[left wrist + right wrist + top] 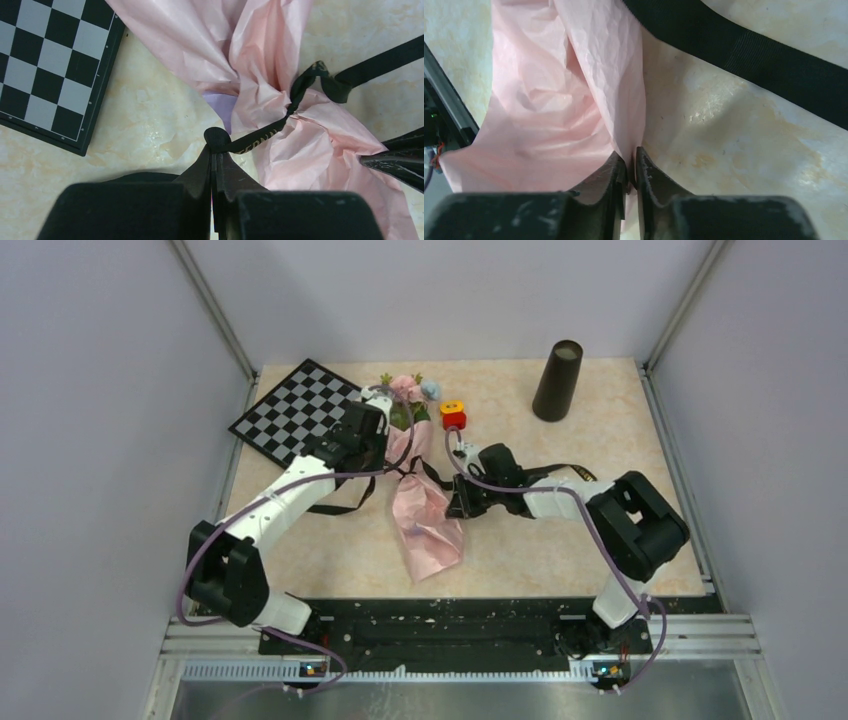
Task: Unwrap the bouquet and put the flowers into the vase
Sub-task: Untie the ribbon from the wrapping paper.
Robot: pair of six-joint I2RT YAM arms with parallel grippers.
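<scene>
**Untying step on the bouquet [428, 520]**

Lies flat at mid-table, with flowers [408, 390] pointing far, just beside a red-and-yellow block [453, 416] and near a checkered board [295, 412]. Cinched at the waist with black ribbon [260, 137], not yet untied. Gripped twice: on a ribbon loop by the left gripper [216, 147], pressed tight; on the edge of the pink paper [549, 100] by the right gripper [630, 167], nearly pressed together. Probably calls next for drawing the ribbon off its knot while pinning the paper. Sits well apart from the vase [558, 380], upright at the far right.

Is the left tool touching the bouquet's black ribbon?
Touching. The left wrist view shows the left tool shut on a loop of the ribbon, which runs tight to the knot on the bouquet.
</scene>
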